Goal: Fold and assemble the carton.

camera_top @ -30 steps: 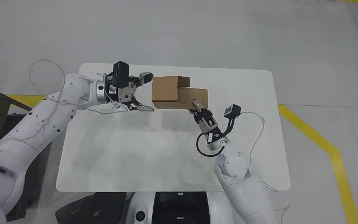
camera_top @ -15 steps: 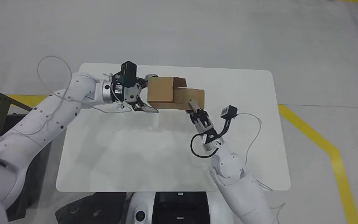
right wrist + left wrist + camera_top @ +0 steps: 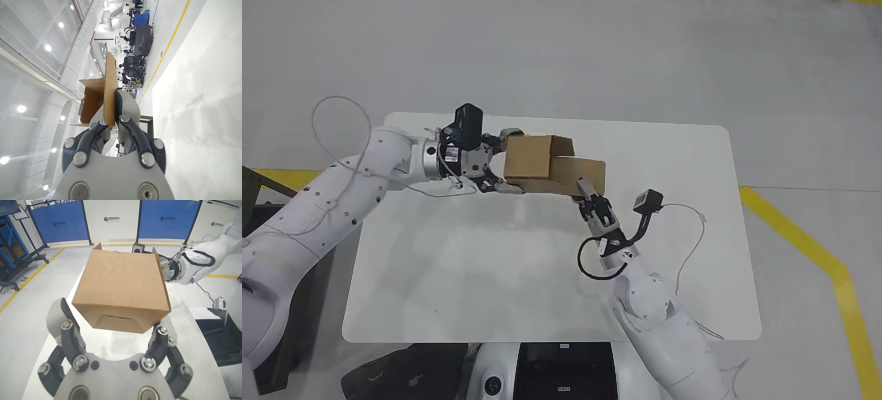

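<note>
Right pincer (image 3: 112, 103) pinches carton (image 3: 532, 160) flap; left pincer (image 3: 111, 317) gapes alongside.

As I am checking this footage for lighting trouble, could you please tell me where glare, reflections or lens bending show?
Top view: even light, the carton throws no hard shadow on the table. Left wrist view: the glossy table mirrors a pale sheen under the carton, and the wide lens bows the blue panels. Right wrist view: ceiling lamps flare as bright spots beside the carton.
</note>
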Tool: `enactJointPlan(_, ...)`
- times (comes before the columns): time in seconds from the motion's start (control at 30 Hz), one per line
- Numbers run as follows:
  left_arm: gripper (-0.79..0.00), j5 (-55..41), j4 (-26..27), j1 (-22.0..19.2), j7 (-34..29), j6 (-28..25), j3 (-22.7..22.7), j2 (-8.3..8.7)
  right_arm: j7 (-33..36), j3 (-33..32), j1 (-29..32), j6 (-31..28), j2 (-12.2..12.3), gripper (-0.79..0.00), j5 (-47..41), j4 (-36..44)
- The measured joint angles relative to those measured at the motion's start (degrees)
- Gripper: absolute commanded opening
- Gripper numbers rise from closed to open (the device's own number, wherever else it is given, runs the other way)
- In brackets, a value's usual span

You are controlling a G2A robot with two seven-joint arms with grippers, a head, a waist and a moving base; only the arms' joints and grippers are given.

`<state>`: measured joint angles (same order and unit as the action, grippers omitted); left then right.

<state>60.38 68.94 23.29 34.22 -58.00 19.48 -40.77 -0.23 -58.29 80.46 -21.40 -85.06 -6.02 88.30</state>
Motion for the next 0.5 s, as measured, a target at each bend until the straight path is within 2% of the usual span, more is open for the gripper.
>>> enactJointPlan(0.4,-0.197,2.67,-0.74,-0.61,4.85,0.00,-1.89,0.19,0.95,0.18,-0.39,0.40,-0.28,-0.785,-0.99,-0.62)
enactJointPlan(0.43,-0.191,2.84,-0.92,-0.76,5.26,0.00,-2.02,0.21,1.11,0.17,-0.42,0.49,-0.29,-0.714,-1.04,-0.66)
enactJointPlan(0.47,-0.188,3.00,-1.06,-0.88,5.55,0.00,-2.10,0.23,1.21,0.15,-0.44,0.55,-0.30,-0.603,-1.09,-0.68)
enactJointPlan(0.5,-0.185,3.15,-1.20,-0.99,5.84,0.00,-2.19,0.24,1.31,0.13,-0.45,0.59,-0.31,-0.409,-1.15,-0.68)
